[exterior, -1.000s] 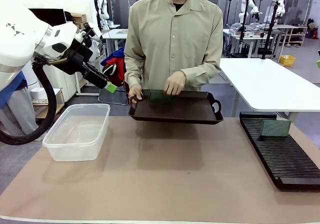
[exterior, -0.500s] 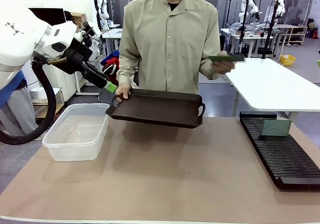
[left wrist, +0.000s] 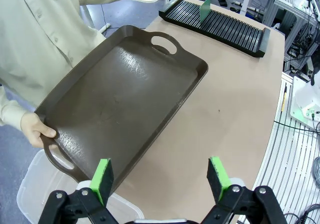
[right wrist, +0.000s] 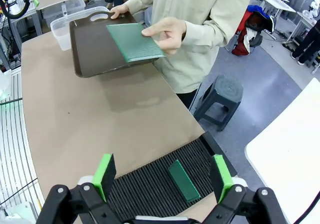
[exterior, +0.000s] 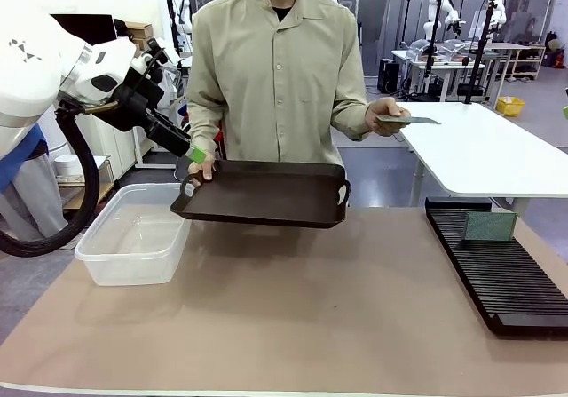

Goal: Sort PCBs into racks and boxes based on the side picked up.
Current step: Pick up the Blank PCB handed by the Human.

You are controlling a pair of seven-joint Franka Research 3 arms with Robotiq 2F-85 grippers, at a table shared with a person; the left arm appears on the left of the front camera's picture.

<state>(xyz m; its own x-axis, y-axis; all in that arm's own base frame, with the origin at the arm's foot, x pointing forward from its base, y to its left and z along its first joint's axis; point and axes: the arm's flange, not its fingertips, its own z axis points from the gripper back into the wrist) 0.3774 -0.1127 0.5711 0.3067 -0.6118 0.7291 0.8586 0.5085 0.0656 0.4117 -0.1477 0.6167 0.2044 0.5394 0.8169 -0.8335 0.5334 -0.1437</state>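
The left gripper point(left wrist: 161, 178) is hanging with its green pads point(left wrist: 103, 175) spread wide and nothing between them. It is looking down on a dark brown tray point(left wrist: 120, 98) and the corner of a clear plastic tub point(left wrist: 30, 196) below. Seen from the front, it is sitting high at the table's left side, just beside the tray's handle and above the tub's far end.

The right gripper point(right wrist: 162, 178) is likewise standing open and empty, hovering over a long black slotted rack point(right wrist: 145, 189). One green circuit board point(right wrist: 183, 180) is standing on edge in a slot near the rack's far end.

Across the brown table point(exterior: 311, 317), a person point(exterior: 280, 68) in a beige shirt is holding the tray by one handle with one hand point(exterior: 201, 168). The tray is hanging clear of the tabletop with its near edge tipped slightly down. The person's other hand point(exterior: 384, 113) is gripping a second circuit board point(exterior: 410, 121) by its edge. The board is lying flat in that raised hand, out to the side of the tray and well above the table.

The tub is resting on the table's left side, partly under the tray's handle end. The rack is lying along the right side, well apart from the tub.
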